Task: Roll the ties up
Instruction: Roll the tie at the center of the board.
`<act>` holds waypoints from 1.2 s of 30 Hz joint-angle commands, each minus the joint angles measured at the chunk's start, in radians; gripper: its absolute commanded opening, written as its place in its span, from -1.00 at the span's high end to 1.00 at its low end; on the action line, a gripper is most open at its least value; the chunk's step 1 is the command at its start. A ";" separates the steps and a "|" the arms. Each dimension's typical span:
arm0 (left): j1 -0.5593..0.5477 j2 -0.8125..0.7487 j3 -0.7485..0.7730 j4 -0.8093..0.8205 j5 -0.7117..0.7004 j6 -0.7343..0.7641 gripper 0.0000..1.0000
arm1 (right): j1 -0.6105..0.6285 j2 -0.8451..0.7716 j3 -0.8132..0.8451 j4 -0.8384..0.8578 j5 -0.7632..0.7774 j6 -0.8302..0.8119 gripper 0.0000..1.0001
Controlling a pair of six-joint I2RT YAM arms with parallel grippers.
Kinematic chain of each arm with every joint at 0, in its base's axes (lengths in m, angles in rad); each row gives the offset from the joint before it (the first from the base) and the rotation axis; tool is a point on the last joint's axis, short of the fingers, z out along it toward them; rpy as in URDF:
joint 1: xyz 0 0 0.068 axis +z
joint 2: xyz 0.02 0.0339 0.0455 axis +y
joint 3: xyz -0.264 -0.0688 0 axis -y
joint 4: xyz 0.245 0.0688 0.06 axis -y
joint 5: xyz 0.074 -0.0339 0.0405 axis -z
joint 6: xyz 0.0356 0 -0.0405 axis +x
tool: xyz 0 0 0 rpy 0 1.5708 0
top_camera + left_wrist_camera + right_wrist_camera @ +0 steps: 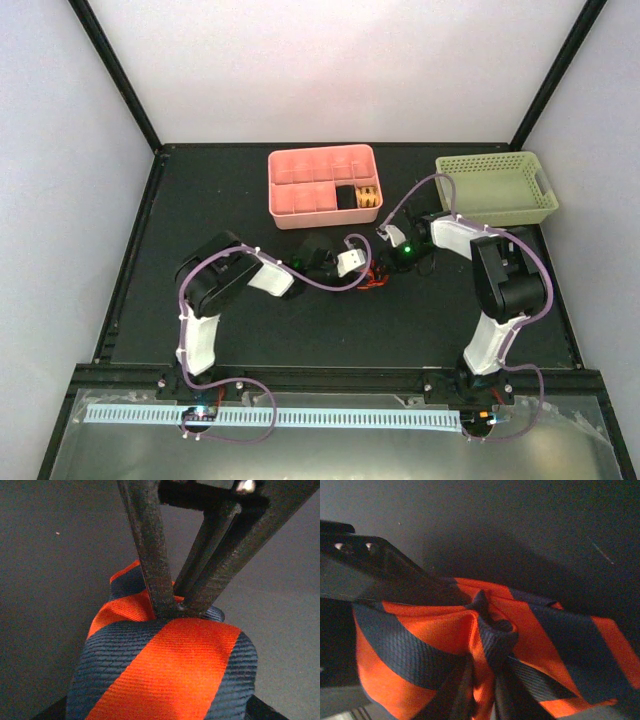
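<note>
Tie (165, 665) lay bunched on the table (250, 330) at centre, just near of the pink tray (290, 165), between my two grippers. Overhead, my arms covered nearly all of it and only red scraps showed.

Right gripper (172, 611): tips met on a raised fold of the tie, with fabric pinched between them.

Left gripper (362, 268): fingers seen only as dark corners at the bottom edge of the left wrist view, the tie's broad striped end draped across the gap. I could not tell whether it gripped or stood open.

Both wrist views cut the tie off, so I could not read its full length.
</note>
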 commanded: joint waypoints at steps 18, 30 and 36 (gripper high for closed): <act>-0.006 -0.041 -0.008 -0.265 -0.103 0.097 0.22 | -0.127 0.013 0.024 -0.033 -0.074 0.035 -0.88; -0.006 -0.046 -0.006 -0.266 -0.106 0.098 0.22 | -0.081 0.151 0.007 0.069 -0.236 0.114 -0.81; -0.005 -0.042 -0.005 -0.263 -0.105 0.098 0.21 | -0.082 0.097 -0.026 0.053 -0.372 0.064 -0.40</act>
